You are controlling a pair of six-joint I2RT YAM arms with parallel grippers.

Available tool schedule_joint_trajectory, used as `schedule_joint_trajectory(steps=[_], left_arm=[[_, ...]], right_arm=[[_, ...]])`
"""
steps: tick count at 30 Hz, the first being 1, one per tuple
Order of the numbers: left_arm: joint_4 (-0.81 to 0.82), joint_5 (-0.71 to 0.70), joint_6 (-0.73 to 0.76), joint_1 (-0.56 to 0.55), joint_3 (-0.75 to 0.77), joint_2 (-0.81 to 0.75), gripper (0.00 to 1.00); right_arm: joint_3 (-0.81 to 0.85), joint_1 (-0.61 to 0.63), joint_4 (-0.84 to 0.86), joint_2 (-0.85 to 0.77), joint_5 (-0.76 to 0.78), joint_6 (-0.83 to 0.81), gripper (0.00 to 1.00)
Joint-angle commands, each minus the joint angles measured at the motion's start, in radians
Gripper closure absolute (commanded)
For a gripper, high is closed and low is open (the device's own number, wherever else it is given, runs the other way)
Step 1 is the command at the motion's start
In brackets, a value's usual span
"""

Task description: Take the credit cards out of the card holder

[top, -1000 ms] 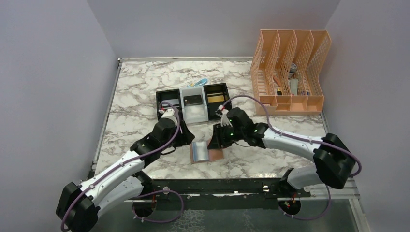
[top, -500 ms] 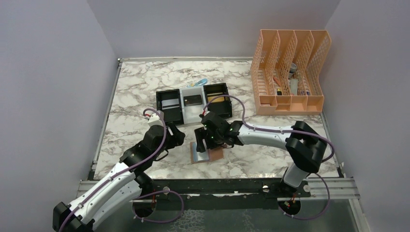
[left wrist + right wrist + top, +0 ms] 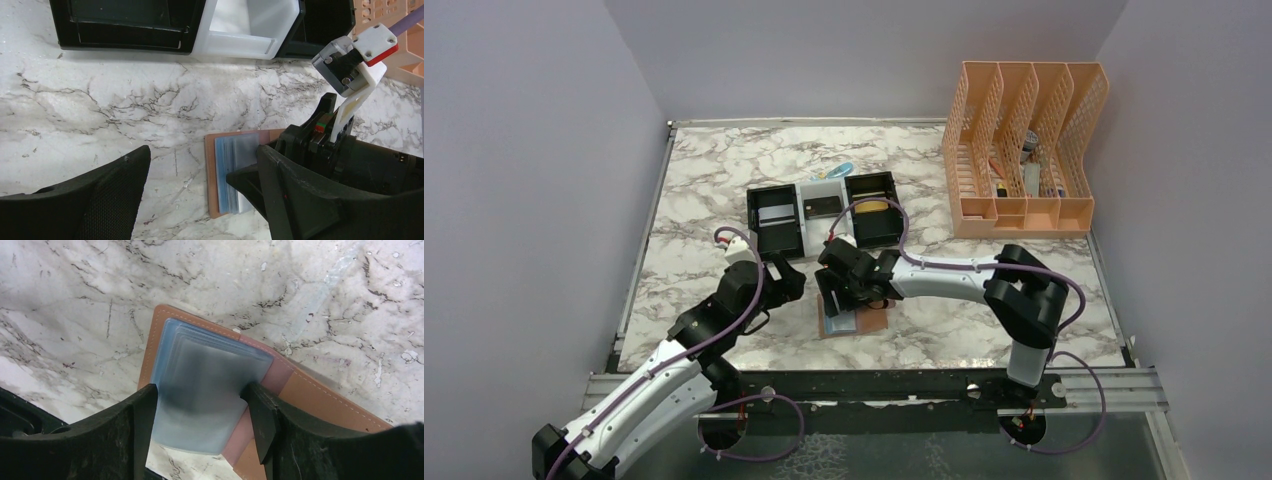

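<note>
The tan card holder (image 3: 871, 322) lies open and flat on the marble, its pale blue-grey pockets (image 3: 200, 375) facing up. My right gripper (image 3: 201, 422) is open and low over it, one finger on each side of the pockets. A dark patch shows in the pockets; I cannot tell if it is a card. My left gripper (image 3: 200, 150) is open and empty, just left of the holder (image 3: 212, 175). In the top view a silvery card (image 3: 778, 213), a dark card (image 3: 824, 205) and a gold card (image 3: 871, 207) lie in the tray.
The black-and-white three-compartment tray (image 3: 805, 232) stands just behind the holder and shows at the top of the left wrist view (image 3: 235, 45). An orange mesh file rack (image 3: 1024, 150) stands at the back right. A small blue item (image 3: 842, 170) lies behind the tray.
My right gripper has moved left and down from near the tray onto the holder's pockets. My left gripper has shifted a little further to the left of the holder.
</note>
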Motion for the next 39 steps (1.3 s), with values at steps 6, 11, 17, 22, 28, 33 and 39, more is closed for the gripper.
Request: schedule_joint_trajectory(steps=[6, 11, 17, 22, 28, 33, 39], left_arm=[[0.001, 0.013, 0.007, 0.005, 0.009, 0.024, 0.20], [0.053, 0.069, 0.038, 0.005, 0.013, 0.067, 0.20], [0.148, 0.191, 0.065, 0.005, -0.004, 0.118, 0.20], [0.226, 0.264, 0.055, 0.004, -0.040, 0.161, 0.20], [0.297, 0.356, 0.045, 0.005, -0.067, 0.214, 0.20], [0.368, 0.433, 0.049, 0.005, -0.082, 0.255, 0.23], [0.512, 0.566, 0.056, 0.005, -0.077, 0.353, 0.29]], right_arm=[[-0.054, 0.002, 0.015, 0.024, 0.042, 0.034, 0.45], [-0.167, -0.013, 0.179, -0.059, -0.080, 0.036, 0.54], [-0.271, -0.089, 0.332, -0.120, -0.242, 0.045, 0.57], [-0.321, -0.115, 0.384, -0.140, -0.293, 0.058, 0.60], [-0.372, -0.148, 0.405, -0.155, -0.298, 0.076, 0.64], [-0.425, -0.166, 0.480, -0.190, -0.335, 0.096, 0.67], [-0.500, -0.227, 0.610, -0.196, -0.414, 0.168, 0.70]])
